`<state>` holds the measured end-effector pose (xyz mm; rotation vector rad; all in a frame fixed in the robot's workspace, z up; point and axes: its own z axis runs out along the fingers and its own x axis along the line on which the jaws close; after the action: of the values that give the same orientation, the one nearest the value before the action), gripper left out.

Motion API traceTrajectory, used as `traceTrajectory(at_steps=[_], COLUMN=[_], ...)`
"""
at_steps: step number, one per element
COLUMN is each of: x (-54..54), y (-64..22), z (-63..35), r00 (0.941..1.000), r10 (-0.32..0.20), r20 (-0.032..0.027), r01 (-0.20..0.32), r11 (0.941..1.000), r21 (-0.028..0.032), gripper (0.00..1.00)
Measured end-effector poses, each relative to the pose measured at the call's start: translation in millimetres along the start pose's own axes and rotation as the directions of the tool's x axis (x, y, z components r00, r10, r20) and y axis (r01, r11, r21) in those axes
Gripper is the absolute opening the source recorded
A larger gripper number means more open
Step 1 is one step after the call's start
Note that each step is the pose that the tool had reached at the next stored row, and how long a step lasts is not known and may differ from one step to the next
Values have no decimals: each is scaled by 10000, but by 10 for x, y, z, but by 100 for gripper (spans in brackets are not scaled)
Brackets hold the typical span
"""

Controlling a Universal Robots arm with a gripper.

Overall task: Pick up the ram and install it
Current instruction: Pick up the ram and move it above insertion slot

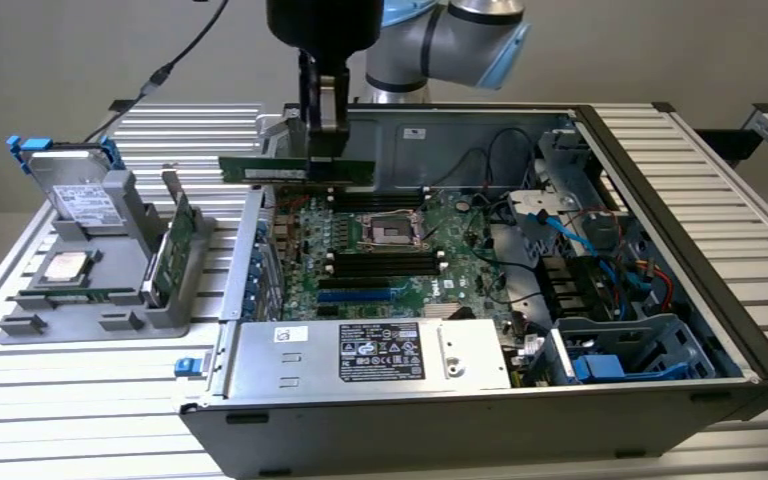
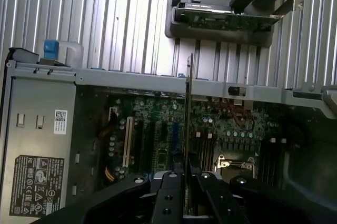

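One ram (image 1: 257, 170) sits pinched between the claw's (image 1: 327, 150) fingers, hanging level directly under it, with the open computer case's (image 1: 704, 300) motherboard (image 1: 398, 250) below.

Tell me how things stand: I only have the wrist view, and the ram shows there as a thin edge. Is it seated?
Observer: No. The ram hangs level, clear above the motherboard, clamped in the gripper.
Operator: Where along the ram is the grip?
Observer: Off-centre, it seems. The longer part juts toward the exterior view's left and a shorter end toward its right.
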<state>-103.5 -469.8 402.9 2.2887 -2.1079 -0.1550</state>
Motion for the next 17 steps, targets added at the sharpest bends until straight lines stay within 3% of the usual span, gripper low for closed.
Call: traceTrajectory(at_steps=[9, 14, 17], x=[19, 14, 6], y=[-387, -469, -476], z=[73, 110, 110], r00=[10000, 10000, 9999], r10=[1, 73, 132], r20=[-1, 6, 4], r01=[-1, -73, -132], r11=[10000, 10000, 9999], r21=[1, 8, 100], gripper=[14, 14, 14])
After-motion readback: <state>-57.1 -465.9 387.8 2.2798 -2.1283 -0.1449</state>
